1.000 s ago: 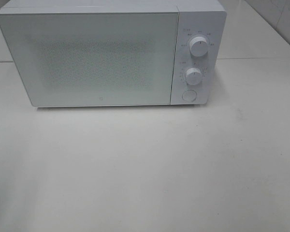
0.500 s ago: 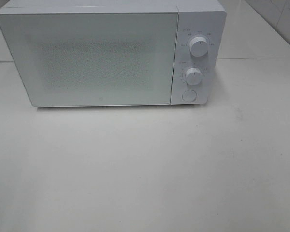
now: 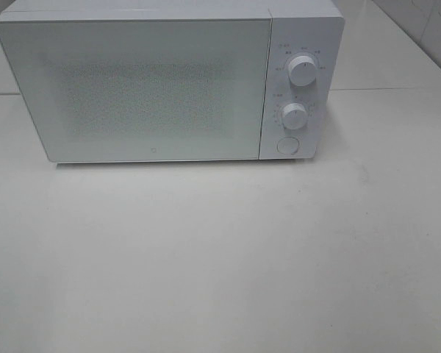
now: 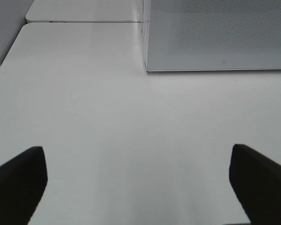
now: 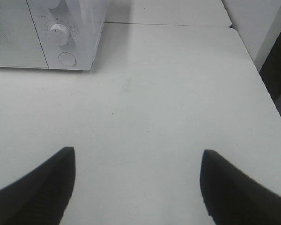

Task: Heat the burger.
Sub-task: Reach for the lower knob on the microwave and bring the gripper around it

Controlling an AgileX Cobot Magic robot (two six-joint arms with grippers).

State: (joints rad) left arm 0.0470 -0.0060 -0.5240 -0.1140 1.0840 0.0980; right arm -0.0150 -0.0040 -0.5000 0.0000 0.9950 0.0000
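Observation:
The burger is not in view in any frame. A white microwave (image 3: pixel 169 81) stands at the back of the white table (image 3: pixel 220 250), its door shut, with two dials (image 3: pixel 302 71) and a round button (image 3: pixel 287 145) on its right panel. It also shows in the left wrist view (image 4: pixel 215 35) and the right wrist view (image 5: pixel 42 33). My left gripper (image 4: pixel 138 187) is open and empty over the bare table, short of the microwave's left corner. My right gripper (image 5: pixel 138 187) is open and empty, short of the control panel. Neither gripper shows in the exterior high view.
A seam between table sections (image 3: pixel 397 90) runs behind the microwave. The table's right edge (image 5: pixel 264 89) and a dark gap beyond it show in the right wrist view. The table's left edge (image 4: pixel 7 61) shows in the left wrist view.

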